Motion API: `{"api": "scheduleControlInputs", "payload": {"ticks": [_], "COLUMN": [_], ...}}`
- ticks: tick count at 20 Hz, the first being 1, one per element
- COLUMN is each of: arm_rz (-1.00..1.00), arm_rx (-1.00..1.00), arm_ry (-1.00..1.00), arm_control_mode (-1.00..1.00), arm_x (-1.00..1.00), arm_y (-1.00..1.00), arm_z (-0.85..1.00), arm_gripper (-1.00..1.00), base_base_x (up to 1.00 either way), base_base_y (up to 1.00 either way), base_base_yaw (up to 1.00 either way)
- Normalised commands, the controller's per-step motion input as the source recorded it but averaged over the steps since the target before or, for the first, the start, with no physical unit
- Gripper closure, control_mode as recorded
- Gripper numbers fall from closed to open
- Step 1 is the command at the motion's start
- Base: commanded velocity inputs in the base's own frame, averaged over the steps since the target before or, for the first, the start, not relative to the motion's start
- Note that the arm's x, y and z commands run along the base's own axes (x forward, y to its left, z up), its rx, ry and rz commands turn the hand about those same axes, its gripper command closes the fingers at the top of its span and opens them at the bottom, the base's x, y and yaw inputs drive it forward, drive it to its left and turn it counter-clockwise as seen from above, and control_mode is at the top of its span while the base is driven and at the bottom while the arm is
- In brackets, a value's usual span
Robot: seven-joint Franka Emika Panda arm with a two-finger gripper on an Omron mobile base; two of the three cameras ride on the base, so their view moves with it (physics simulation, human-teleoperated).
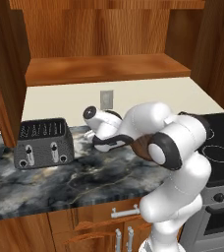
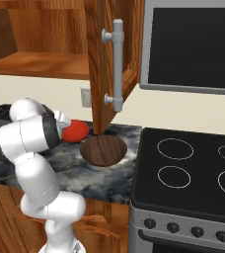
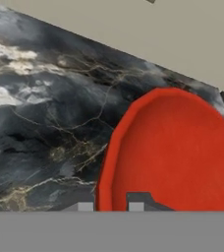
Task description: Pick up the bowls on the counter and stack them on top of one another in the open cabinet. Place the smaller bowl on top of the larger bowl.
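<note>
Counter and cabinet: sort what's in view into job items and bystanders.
Job items:
- red bowl, the jaws straddling its rim
- brown wood-grain bowl
- marble counter
- open cabinet's shelf

Bystanders:
- toaster
- stovetop
- wall outlet
- drawers

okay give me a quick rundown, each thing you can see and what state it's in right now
red bowl: upright on the counter, rim between the gripper fingers.
brown bowl: upright on the counter, free, beside the red bowl.
cabinet: door open, shelf bare.
toaster: on the counter, slots without bread.
stove: burners bare.
</note>
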Motion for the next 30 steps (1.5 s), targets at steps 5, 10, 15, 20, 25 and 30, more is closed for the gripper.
{"api": "scheduleControlInputs", "payload": {"ticks": [5,10,15,20,25,30], "arm_rz": [-0.05,-0.04,-0.04,-0.03,-0.01,0.00], "arm_rx": [0.00,0.00,0.00,0.00,0.00,0.00], "arm_ry": [-0.08,-0.08,-0.02,0.00,0.00,0.00], "arm_control_mode": [-1.00,-1.00,-1.00,-1.00,-1.00,-1.00], "arm_x": [-0.14,-0.15,-0.15,-0.14,-0.16,-0.22], "arm_y": [0.00,0.00,-0.08,-0.15,-0.13,-0.09], "arm_z": [0.23,0.19,0.16,0.18,0.20,0.13], "arm_gripper": [1.00,1.00,1.00,1.00,1.00,1.00], "base_base_x": [0.00,0.00,0.00,0.00,0.00,0.00], "base_base_y": [0.00,0.00,0.00,0.00,0.00,0.00], "base_base_yaw": [0.00,0.00,0.00,0.00,0.00,0.00]}}
